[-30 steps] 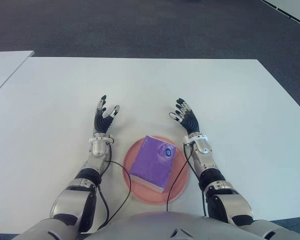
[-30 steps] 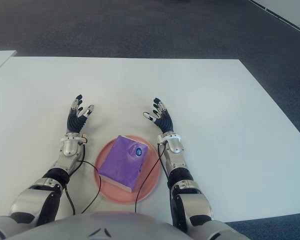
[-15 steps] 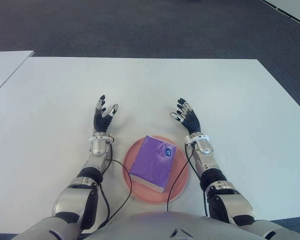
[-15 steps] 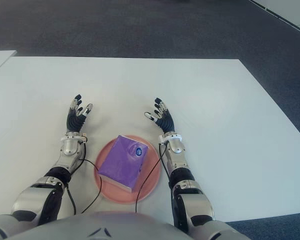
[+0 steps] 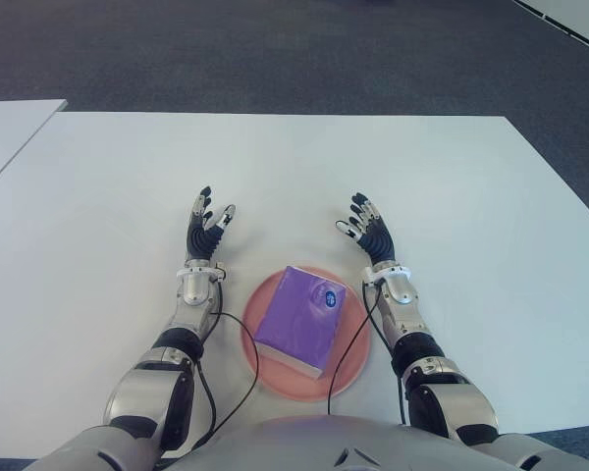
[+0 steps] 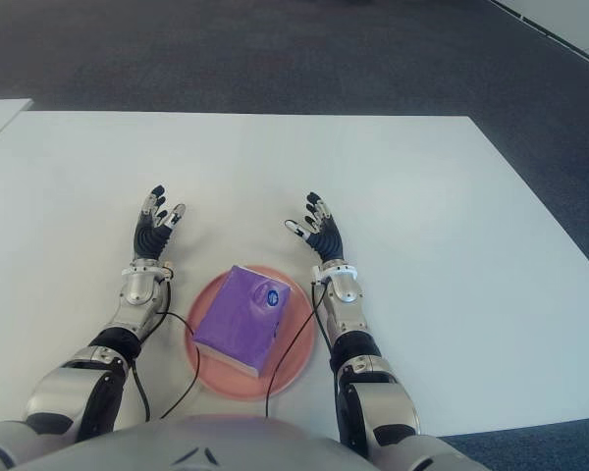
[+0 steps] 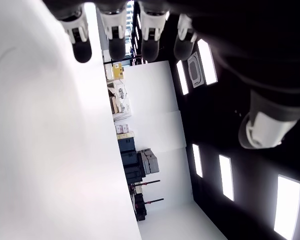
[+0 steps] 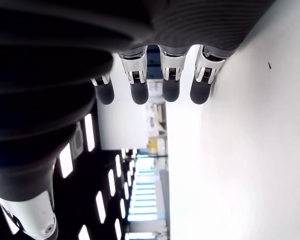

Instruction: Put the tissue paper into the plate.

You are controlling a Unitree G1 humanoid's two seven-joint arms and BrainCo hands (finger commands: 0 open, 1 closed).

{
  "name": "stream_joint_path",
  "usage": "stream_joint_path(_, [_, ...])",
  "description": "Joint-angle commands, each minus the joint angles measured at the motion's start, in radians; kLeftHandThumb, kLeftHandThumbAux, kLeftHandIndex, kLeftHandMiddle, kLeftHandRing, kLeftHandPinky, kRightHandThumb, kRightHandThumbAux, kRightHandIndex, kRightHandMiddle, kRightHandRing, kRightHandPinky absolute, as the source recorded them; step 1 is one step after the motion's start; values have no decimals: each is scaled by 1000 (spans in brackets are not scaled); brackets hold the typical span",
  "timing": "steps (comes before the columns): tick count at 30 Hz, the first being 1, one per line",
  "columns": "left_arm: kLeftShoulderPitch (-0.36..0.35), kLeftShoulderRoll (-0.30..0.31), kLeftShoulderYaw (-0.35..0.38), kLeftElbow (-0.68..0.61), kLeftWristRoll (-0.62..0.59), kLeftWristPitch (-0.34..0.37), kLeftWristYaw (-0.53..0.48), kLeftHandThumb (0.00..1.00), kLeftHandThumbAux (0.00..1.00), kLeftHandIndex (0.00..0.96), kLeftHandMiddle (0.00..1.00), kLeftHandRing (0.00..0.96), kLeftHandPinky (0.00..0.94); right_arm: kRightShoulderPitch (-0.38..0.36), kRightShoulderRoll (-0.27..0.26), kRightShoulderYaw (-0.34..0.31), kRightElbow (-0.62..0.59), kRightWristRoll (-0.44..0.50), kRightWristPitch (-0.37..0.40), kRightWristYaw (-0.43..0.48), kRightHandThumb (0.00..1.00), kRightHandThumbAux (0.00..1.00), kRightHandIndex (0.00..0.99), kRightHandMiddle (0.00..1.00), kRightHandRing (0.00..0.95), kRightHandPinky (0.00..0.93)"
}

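A purple tissue pack (image 5: 300,318) lies inside the pink plate (image 5: 352,368) near the table's front edge, between my two arms. My left hand (image 5: 205,226) is over the table just beyond the plate on its left, fingers (image 7: 118,33) spread and holding nothing. My right hand (image 5: 368,228) mirrors it beyond the plate on its right, fingers (image 8: 171,80) also straight and empty. Neither hand touches the pack or the plate.
The white table (image 5: 373,167) stretches far ahead and to both sides of the hands. A second white table's corner (image 5: 10,128) shows at the far left. Black cables (image 5: 240,339) run along both forearms and cross the plate's edges. Dark carpet lies beyond.
Both hands stay spread beside the plate with only slight drift. The tissue pack has not moved.
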State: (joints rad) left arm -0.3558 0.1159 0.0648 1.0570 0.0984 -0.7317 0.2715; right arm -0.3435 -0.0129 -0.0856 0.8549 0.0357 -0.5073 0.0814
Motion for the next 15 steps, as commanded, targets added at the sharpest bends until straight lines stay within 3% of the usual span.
stream_joint_path(1, [43,-11,-5,13,4,48,-14,0,499,0,0,0,0,60,14,-8,34,-14,-8,-58,82,732,11,0,0,4])
stream_joint_path(15, [61,-17,2,-25,-12,75,-36,19,488,0,0,0,0,80,35,1,6,-35,-39,-142,106,716,0,0,0,0])
